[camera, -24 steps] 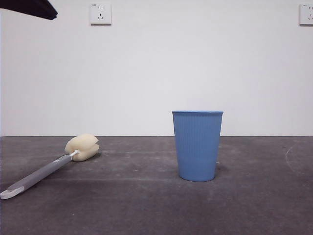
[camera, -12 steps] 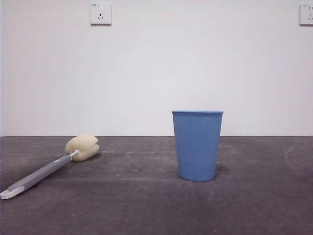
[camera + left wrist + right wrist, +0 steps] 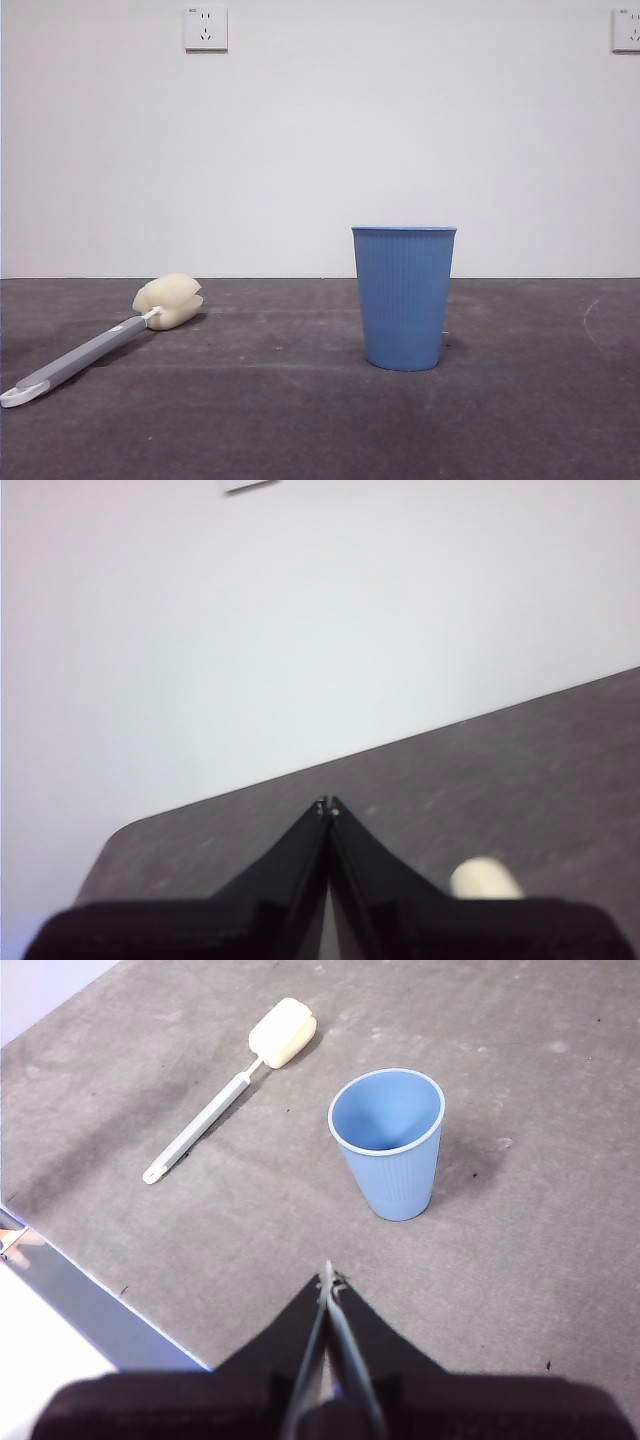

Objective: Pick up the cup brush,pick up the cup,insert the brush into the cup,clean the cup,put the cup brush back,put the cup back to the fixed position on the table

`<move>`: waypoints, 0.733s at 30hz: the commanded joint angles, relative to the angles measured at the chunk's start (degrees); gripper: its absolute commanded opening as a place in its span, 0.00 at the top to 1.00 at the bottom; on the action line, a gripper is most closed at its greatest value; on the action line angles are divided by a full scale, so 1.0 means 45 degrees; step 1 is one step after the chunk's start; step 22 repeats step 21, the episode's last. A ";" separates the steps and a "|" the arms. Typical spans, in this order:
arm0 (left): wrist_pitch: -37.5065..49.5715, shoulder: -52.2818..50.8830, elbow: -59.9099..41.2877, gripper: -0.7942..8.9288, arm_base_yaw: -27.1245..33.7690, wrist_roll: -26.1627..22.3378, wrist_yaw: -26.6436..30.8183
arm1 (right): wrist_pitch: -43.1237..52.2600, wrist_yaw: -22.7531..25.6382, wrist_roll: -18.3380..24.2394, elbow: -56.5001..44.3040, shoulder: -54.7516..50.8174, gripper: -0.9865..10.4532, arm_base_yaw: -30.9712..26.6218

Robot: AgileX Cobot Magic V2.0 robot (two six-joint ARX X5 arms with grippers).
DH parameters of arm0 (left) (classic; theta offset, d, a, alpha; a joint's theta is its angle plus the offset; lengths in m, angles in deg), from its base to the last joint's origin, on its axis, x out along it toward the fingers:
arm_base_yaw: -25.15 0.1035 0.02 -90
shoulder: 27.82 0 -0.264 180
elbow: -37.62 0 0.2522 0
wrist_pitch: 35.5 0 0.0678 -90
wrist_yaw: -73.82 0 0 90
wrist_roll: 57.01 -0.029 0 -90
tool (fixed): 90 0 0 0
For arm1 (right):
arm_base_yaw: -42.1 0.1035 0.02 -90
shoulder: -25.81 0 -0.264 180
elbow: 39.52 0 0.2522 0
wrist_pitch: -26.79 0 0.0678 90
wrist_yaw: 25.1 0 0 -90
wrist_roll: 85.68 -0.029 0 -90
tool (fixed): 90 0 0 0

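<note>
White wall with two sockets (image 3: 205, 28) is closing off the scene behind a dark grey worktop (image 3: 300, 420). On it the cup (image 3: 404, 298) is standing upright, mouth open and nothing inside it (seen from the right wrist view (image 3: 388, 1142)). Well apart from it the cup brush (image 3: 105, 338) is lying flat — sponge head toward the wall, looped end toward the worktop's near edge (image 3: 230, 1088). Left gripper (image 3: 327, 806) is hanging above the worktop, fingers pressed together, gripping nothing — the sponge head is showing just beside it. Right gripper (image 3: 328, 1282) is hovering high, short of the cup, fingers closed and empty.
</note>
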 commanded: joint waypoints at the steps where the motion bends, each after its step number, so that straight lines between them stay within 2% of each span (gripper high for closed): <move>1: 0.0301 -0.1020 -0.1443 0.92 0.0427 -0.0141 -0.0068 | 0.0058 0.0039 -0.0044 -0.0034 0.0015 0.91 0.0010; 9: 0.1491 -0.2618 -0.4779 0.92 0.0641 0.1404 -0.0102 | 0.0058 0.0039 -0.0044 -0.0034 0.0015 0.91 0.0010; 14: 0.1501 -0.2968 -0.5819 0.92 0.0641 0.1540 -0.0058 | 0.0058 0.0039 -0.0044 -0.0034 0.0015 0.91 0.0010; 22: -0.0840 -0.3818 -0.5960 0.92 0.0641 0.1520 -0.0063 | 0.0058 0.0039 -0.0044 -0.0034 0.0015 0.91 0.0010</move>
